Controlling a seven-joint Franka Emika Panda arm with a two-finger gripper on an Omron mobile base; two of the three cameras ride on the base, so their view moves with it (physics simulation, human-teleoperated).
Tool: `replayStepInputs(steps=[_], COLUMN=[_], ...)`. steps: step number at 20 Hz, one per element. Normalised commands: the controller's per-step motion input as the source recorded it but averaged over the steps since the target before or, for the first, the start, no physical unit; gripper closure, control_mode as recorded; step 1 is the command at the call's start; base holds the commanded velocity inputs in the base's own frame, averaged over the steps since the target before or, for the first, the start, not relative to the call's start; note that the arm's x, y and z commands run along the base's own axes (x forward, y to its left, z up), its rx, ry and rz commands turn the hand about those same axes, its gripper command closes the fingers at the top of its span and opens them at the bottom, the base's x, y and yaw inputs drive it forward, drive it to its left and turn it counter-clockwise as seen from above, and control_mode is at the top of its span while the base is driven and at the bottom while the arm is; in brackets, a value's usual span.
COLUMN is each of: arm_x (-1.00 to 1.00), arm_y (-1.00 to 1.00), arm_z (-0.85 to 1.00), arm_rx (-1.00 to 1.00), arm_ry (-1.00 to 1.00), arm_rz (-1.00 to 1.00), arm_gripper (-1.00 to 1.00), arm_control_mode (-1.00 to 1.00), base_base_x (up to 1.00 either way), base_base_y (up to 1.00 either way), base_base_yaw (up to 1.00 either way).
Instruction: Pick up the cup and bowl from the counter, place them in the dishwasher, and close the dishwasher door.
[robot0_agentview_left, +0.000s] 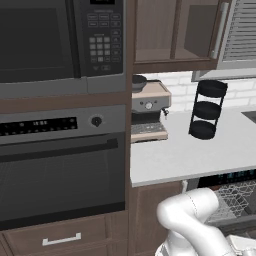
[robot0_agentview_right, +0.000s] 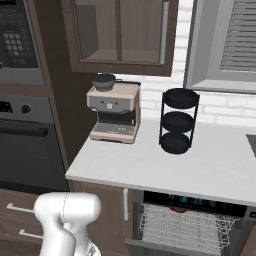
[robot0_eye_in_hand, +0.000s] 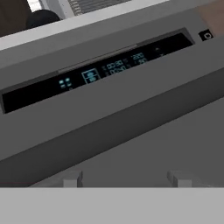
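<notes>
My gripper (robot0_eye_in_hand: 126, 180) is open, its two fingertips (robot0_eye_in_hand: 72, 178) set wide apart with nothing between them. It hangs close in front of the dishwasher's dark top strip (robot0_eye_in_hand: 100, 72) with its blue lit display. Below the strip lies the flat grey dishwasher door (robot0_eye_in_hand: 148, 148); I cannot tell whether the fingers touch it. The dishwasher (robot0_agentview_right: 200, 202) sits under the counter (robot0_agentview_right: 210, 165), and its grey wire rack (robot0_agentview_right: 185, 230) shows. A small reddish sliver (robot0_agentview_right: 177, 209) lies at the rack's back, too small to name. The cup and bowl cannot be clearly made out.
A black three-tier round rack (robot0_agentview_right: 179, 120) and a coffee machine (robot0_agentview_right: 114, 111) stand on the counter by the wall. The black oven (robot0_agentview_left: 60, 170) and a microwave (robot0_agentview_left: 55, 40) fill the tall unit on the left. My white arm (robot0_agentview_left: 192, 220) rises in front of the cabinets.
</notes>
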Motion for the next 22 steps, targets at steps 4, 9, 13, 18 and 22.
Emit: replayStepInputs(steps=[4, 9, 13, 18, 22], arm_x=[1.0, 1.0, 1.0, 1.0, 0.95], arm_y=[0.39, 0.22, 0.09, 0.1, 0.0], arm_z=[0.03, 0.03, 0.0, 0.0, -0.01], arm_rx=[-0.08, -0.04, -0.02, -0.01, 0.0], arm_ry=[-0.24, -0.12, -0.04, 0.0, 0.0], arm_rz=[-0.01, 0.0, 0.0, 0.05, 0.1], arm_gripper=[-1.0, -1.0, -1.0, -1.0, -1.0], arm_control_mode=[-1.0, -1.0, -1.0, -1.0, -1.0], base_base_x=[0.0, 0.0, 0.0, 0.0, 0.0], base_base_y=[0.0, 0.0, 0.0, 0.0, 0.0], base_base_yaw=[0.0, 0.0, 0.0, 0.0, 0.0])
